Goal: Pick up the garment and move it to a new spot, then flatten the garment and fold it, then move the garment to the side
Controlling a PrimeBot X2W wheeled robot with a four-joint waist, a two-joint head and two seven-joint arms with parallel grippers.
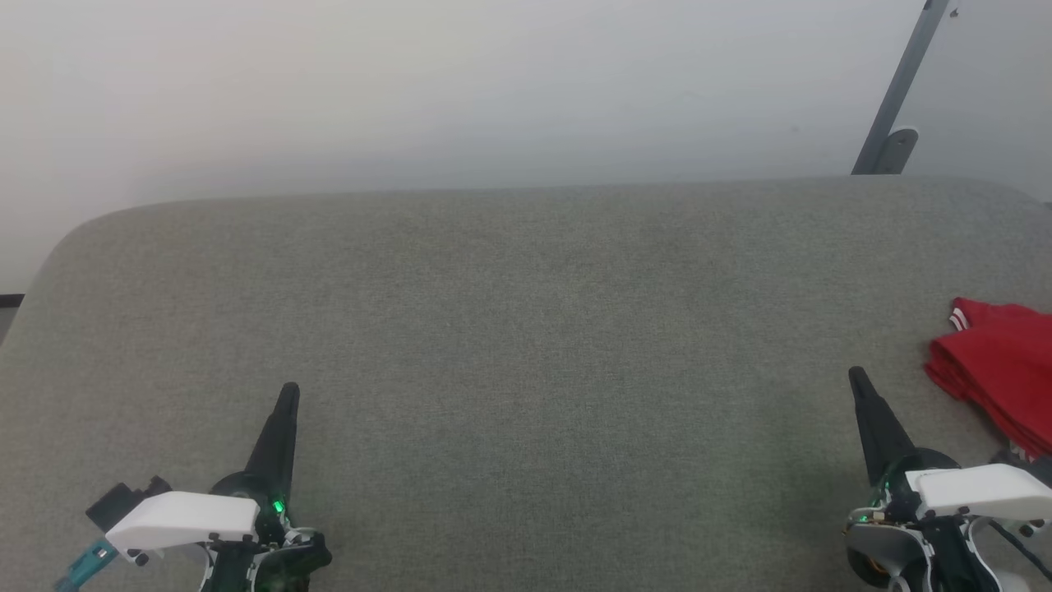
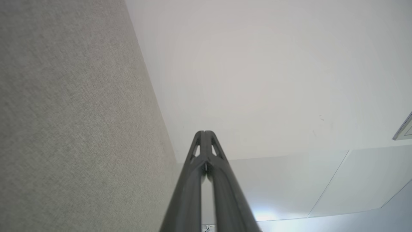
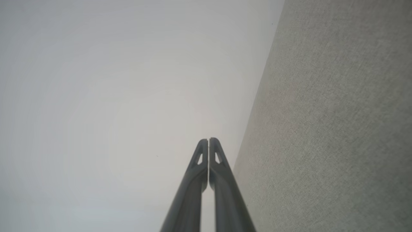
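The garment [image 1: 998, 370], a red shirt with a bit of white stripe trim, lies folded at the right edge of the grey table [image 1: 526, 329], partly cut off by the head view's border. My right gripper [image 1: 856, 376] stands shut just left of it, apart from the cloth, holding nothing. At the lower left my left gripper [image 1: 289, 390] is shut and empty, far from the shirt. In the left wrist view the left gripper [image 2: 204, 132] has its tips pressed together. The right gripper [image 3: 208, 139] in its own wrist view is closed the same way.
The grey fabric tabletop [image 2: 70, 129] runs wide between the two arms, its rounded far edge meeting a pale wall [image 1: 460, 90]. A grey metal strut [image 1: 896, 99] leans at the back right. The tabletop [image 3: 338, 129] borders the right wrist view.
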